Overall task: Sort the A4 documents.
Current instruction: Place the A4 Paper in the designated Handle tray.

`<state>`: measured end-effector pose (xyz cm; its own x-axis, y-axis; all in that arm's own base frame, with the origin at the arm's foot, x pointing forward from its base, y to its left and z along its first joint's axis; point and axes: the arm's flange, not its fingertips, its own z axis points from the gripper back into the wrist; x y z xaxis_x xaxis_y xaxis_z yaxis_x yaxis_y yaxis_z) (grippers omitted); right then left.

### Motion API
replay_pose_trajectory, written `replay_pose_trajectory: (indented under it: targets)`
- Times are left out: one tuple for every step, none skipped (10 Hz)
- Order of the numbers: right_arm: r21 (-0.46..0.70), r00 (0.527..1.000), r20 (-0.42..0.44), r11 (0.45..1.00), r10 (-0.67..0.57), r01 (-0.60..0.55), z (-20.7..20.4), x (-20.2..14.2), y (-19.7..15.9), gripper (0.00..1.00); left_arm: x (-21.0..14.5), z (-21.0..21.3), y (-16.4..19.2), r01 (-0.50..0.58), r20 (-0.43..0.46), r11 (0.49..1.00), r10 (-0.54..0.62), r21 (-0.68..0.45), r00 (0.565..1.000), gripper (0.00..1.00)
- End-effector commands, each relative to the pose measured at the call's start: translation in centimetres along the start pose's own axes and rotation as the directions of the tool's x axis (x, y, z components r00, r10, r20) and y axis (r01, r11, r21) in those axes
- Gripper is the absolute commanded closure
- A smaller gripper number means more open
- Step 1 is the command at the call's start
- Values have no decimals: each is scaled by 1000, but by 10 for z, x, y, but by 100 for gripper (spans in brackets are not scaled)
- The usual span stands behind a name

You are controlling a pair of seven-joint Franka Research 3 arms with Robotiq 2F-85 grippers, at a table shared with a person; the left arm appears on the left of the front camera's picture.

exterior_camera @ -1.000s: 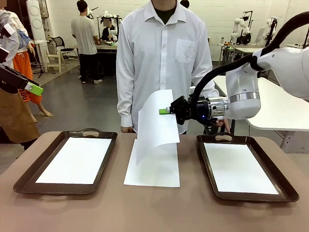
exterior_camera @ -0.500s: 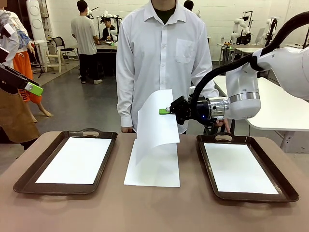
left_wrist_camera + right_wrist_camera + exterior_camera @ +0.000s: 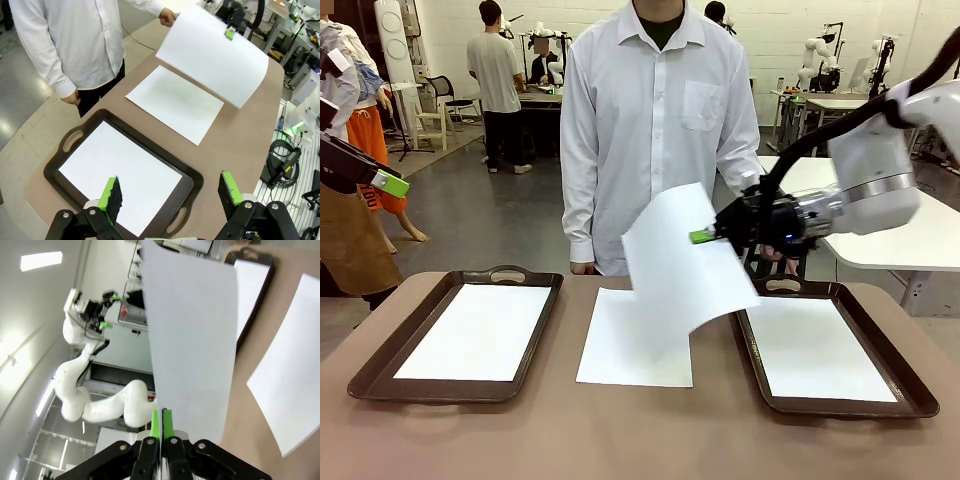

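Note:
One A4 document (image 3: 685,265) hangs curled in the air between the table's middle and the right tray (image 3: 920,400), with my right gripper (image 3: 703,236) shut on its upper right edge. In the right wrist view the pads (image 3: 161,422) pinch this sheet (image 3: 192,340). A second sheet (image 3: 625,350) lies flat at the table's centre. Each tray holds a white sheet: the left one (image 3: 475,330) and the right one (image 3: 810,350). My left gripper (image 3: 385,180) hovers open, high at the far left; its wrist view shows its fingers (image 3: 112,192) wide apart above the left tray (image 3: 55,172).
A person in a white shirt (image 3: 655,120) stands at the table's far edge, behind the centre sheet, one hand (image 3: 582,268) near the edge. The two dark handled trays flank the centre sheet. Bare tabletop (image 3: 620,430) runs along the near side.
My right gripper has moved to the right with the held sheet, which has swung from over the centre towards the right tray. The left arm has not moved.

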<state>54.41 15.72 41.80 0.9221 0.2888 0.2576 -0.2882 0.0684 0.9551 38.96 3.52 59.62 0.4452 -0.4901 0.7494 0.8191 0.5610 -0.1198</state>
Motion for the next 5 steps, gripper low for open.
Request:
replay_pose_trajectory:
  targets:
    - [-27,1000,-10,1000,-5,5,33,-25,20,99,1,0,-1,2,-1,1000,-2,2,1000,0]
    - [-62,999,1,998,-32,32,54,-35,22,99,1,0,-1,2,-1,1000,-2,2,1000,0]
    - [-70,996,34,994,-78,80,78,-46,18,99,1,0,-1,2,-1,1000,-2,2,1000,0]
    - [-85,990,67,988,-123,128,102,-61,15,99,1,0,-1,2,-1,1000,-2,2,1000,0]
    - [-90,986,91,985,-141,149,119,-74,14,99,1,0,-1,2,-1,1000,-2,2,1000,0]
